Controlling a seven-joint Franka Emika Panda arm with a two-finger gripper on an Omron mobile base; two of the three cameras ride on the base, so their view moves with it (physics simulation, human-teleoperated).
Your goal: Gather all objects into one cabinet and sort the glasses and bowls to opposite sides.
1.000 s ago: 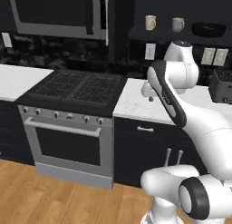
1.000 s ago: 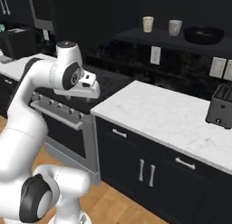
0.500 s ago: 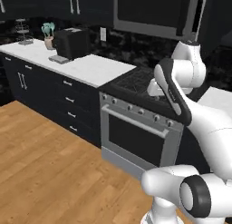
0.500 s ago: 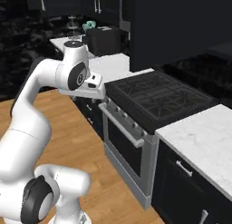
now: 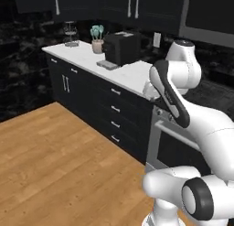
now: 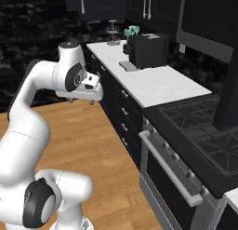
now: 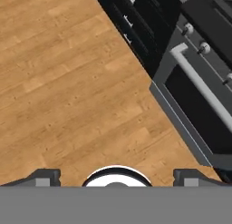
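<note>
Two long runs of matte black base cabinets (image 5: 98, 104) with small silver bar pulls carry a white, faintly veined stone worktop (image 5: 114, 69) above a warm wood-plank floor (image 5: 59, 161). On that worktop stand a boxy black coffee machine (image 5: 121, 46), a beige crock of teal utensils (image 5: 97, 40) just beside it, and a wire tiered basket stand (image 5: 70, 34) at the far end. A black range (image 6: 195, 145) with cast grates and a long silver oven handle adjoins the worktop. Black wall cabinets (image 6: 139, 3) with long silver bar handles hang overhead, one door standing open over the range; which of them is the task's cabinet cannot be told, and the small tableware is not to be made out among these surfaces. The white arm's gripper (image 7: 116, 177) hangs over the bare floor before the oven door, its two dark fingertips (image 7: 43, 177) set wide apart, nothing between them.
</note>
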